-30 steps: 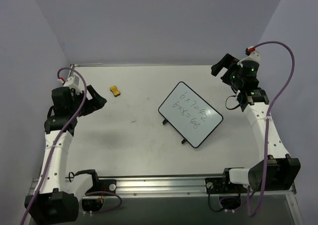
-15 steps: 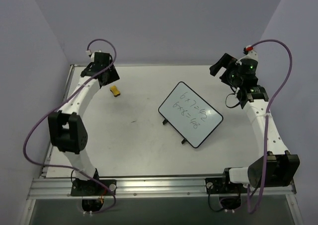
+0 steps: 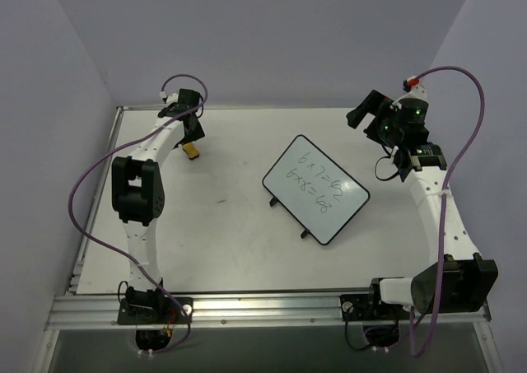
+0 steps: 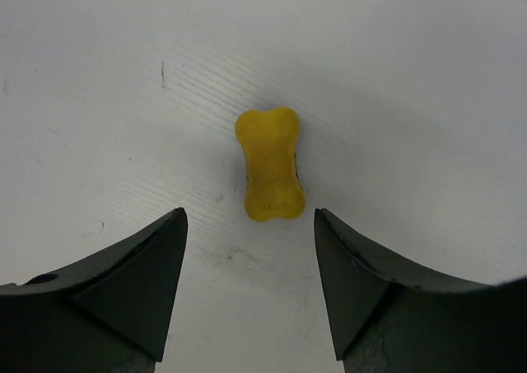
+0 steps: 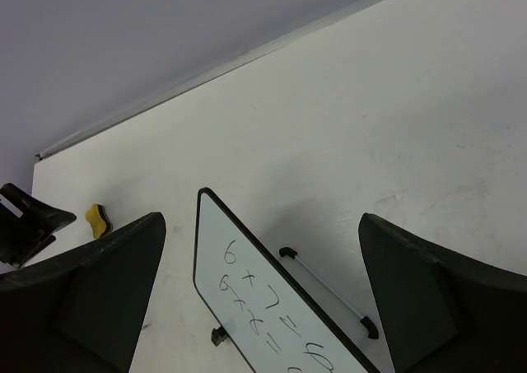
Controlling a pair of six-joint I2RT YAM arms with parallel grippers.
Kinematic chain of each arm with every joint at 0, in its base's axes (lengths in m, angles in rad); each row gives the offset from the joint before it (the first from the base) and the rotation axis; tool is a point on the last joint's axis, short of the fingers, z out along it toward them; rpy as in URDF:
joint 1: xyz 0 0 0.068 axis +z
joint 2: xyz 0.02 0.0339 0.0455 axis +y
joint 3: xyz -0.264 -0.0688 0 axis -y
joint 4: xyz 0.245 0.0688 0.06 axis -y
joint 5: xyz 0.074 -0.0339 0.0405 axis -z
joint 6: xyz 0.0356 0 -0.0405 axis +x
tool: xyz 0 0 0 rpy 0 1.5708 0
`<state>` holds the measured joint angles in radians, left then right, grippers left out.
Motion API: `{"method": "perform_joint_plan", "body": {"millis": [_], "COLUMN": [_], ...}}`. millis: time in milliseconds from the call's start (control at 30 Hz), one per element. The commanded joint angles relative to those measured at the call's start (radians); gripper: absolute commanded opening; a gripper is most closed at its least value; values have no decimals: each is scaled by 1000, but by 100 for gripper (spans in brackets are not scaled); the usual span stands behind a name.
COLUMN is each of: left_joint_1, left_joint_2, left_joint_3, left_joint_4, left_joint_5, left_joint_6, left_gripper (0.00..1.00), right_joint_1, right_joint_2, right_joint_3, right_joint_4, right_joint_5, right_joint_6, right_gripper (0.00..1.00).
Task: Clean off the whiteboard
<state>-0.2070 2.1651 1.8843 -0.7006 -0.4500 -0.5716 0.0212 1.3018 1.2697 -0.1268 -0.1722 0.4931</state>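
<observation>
In the middle of the top view: the whiteboard (image 3: 316,189) stands propped up on the table (image 3: 230,225), turned at a slant. It has two dark sums on it, and nothing is wiped off yet.
Eraser: the little yellow eraser (image 3: 190,150) sits in the upper left of the table, well apart from the whiteboard.
What has changed: a second ago the left arm was higher up by the left edge. Now it reaches down to the upper left, and the left gripper (image 4: 247,214) hangs right over the eraser.
Left gripper: its two fingers are spread wide. The eraser lies just past the tips, in line with the gap, not touched.
What that means: I think grabbing the eraser is the step now, and wiping comes after.
Right gripper: the right gripper (image 3: 368,109) is in the upper right, in the same spot as before, spread wide and holding nothing.
Whiteboard and grippers: it lies below and left of the right gripper, near but apart, and far to the right of the left gripper.
</observation>
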Motion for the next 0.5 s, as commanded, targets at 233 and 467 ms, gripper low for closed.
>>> {"method": "perform_joint_plan", "body": {"millis": [233,467], "left_joint_1": [34,31], "left_joint_2": [74,128], "left_joint_3": [68,93], "left_joint_4": [36,58], "left_joint_5": [22,23], "left_joint_6": [-16,-8], "left_gripper": [67,64], "right_joint_1": [5,5], "right_joint_2": [-16,-19], "right_joint_3": [-16,-20], "right_joint_4": [-5,-8], "right_joint_5": [-6,-4], "right_joint_6": [-27,-33], "right_gripper": [100,100]}}
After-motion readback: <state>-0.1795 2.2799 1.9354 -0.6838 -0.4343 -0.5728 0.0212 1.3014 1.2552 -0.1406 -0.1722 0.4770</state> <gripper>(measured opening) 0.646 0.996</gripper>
